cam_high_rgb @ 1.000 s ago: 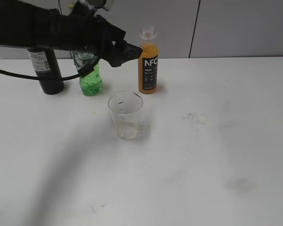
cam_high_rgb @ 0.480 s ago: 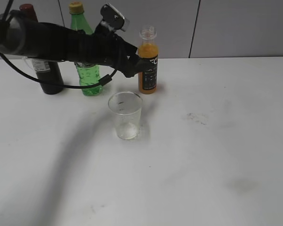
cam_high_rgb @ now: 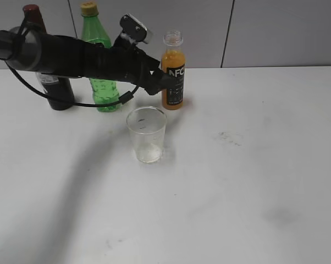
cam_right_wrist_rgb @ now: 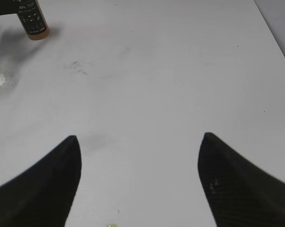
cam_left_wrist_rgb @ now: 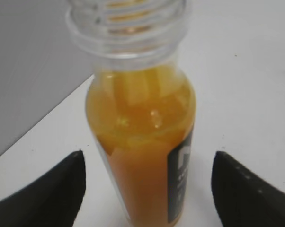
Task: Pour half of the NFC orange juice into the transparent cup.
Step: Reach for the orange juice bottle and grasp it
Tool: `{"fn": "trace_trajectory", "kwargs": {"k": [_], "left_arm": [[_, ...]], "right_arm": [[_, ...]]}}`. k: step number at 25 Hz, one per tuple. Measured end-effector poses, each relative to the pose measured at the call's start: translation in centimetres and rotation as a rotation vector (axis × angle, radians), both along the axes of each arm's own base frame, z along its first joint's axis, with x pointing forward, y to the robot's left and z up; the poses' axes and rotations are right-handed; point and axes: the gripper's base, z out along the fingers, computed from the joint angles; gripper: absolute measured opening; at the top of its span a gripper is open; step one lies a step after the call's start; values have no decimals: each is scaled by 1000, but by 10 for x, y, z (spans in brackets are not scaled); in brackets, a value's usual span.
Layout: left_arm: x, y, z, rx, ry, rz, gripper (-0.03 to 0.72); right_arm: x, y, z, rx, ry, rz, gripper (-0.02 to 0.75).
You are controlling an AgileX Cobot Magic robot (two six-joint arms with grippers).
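My left hand (cam_left_wrist_rgb: 147, 189) is open, straddling the uncapped NFC orange juice bottle (cam_high_rgb: 173, 77) behind the transparent cup (cam_high_rgb: 147, 133) on the desk (cam_high_rgb: 253, 165); off-center closing risks tipping and spilling it.

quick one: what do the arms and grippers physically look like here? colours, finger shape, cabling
The left arm is matte black and tubular, with a black cable looping beneath it and a small silver-grey camera block on the wrist. The left gripper has black wedge-shaped fingers. The right gripper has similar black tapered fingers with a faint carbon-like weave. No markings legible.
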Motion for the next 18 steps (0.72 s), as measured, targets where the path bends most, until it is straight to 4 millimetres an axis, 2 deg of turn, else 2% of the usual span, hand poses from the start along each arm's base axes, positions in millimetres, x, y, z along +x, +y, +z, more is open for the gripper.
{"fn": "trace_trajectory", "kwargs": {"k": [9,18], "left_arm": [[1,-1,-9,4,17,-2,625],[13,-7,-8,-50,31,14,597]], "right_arm": [[0,0,0,0,0,0,590],[0,0,0,0,0,0,590]]}}
